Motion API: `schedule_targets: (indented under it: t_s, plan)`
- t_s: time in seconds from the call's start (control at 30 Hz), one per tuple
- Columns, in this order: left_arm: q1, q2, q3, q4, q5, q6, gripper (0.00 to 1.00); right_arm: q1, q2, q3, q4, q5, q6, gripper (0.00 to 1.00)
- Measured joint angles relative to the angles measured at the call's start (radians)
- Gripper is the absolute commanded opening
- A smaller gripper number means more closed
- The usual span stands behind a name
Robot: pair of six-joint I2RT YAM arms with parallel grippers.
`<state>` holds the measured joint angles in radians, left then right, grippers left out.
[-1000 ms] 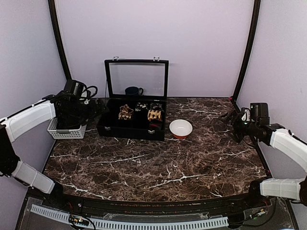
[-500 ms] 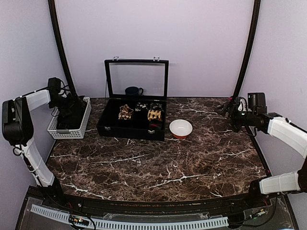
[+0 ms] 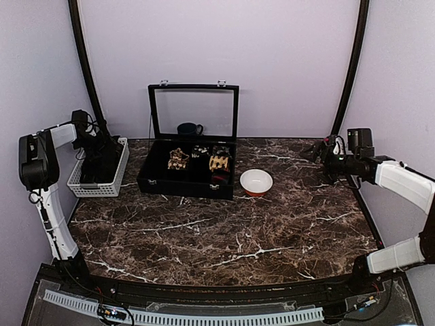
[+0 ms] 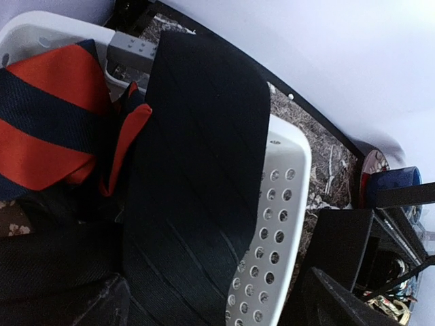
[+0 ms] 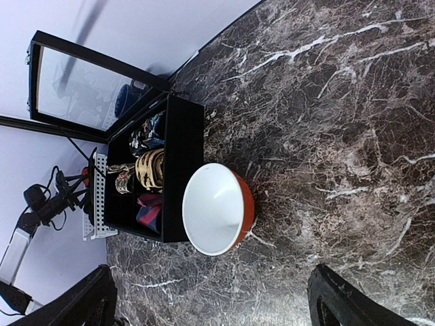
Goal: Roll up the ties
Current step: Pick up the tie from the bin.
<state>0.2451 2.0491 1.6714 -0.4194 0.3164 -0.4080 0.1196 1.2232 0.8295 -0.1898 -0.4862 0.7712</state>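
In the left wrist view a plain black tie (image 4: 197,170) lies across the white perforated basket (image 4: 282,204), with a red and navy striped tie (image 4: 47,115) beside it. My left gripper (image 4: 214,288) is open down inside that basket (image 3: 95,185); the black tie and the basket wall lie between its wide-apart fingers. Several rolled ties sit in the open black case (image 3: 187,183): a tan one (image 3: 219,161) and a patterned one (image 3: 178,159). My right gripper (image 3: 325,157) hangs open over the table's far right, holding nothing; its wrist view shows the tan roll (image 5: 151,170).
A red bowl with a white inside (image 3: 256,181) stands right of the case and shows in the right wrist view (image 5: 214,207). A dark blue mug (image 3: 189,128) stands behind the case's raised glass lid (image 3: 194,112). Purple walls close the back and sides.
My left arm has swung back and lowered its gripper into the basket, jaws narrowing a little. The right gripper has drifted slightly back and left.
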Motion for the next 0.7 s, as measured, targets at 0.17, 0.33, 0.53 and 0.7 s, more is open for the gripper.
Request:
schedule_targets:
  t_s: [0.17,0.33,0.53,0.7]
  plan:
    - [0.000,0.053,-0.001,0.000,0.015,0.013,0.74,-0.001,0.025,0.016,0.002,-0.012,-0.005,0.98]
    - [0.001,0.055,-0.033,0.037,0.061,0.007,0.46,-0.003,0.037,0.027,0.003,-0.019,-0.010,0.98]
    - [0.001,-0.051,-0.165,0.096,0.077,-0.010,0.00,-0.003,0.037,0.027,0.006,-0.025,-0.009,0.98]
    - [0.001,-0.162,-0.181,0.117,0.087,-0.001,0.00,-0.003,0.037,0.027,0.015,-0.034,-0.005,0.98]
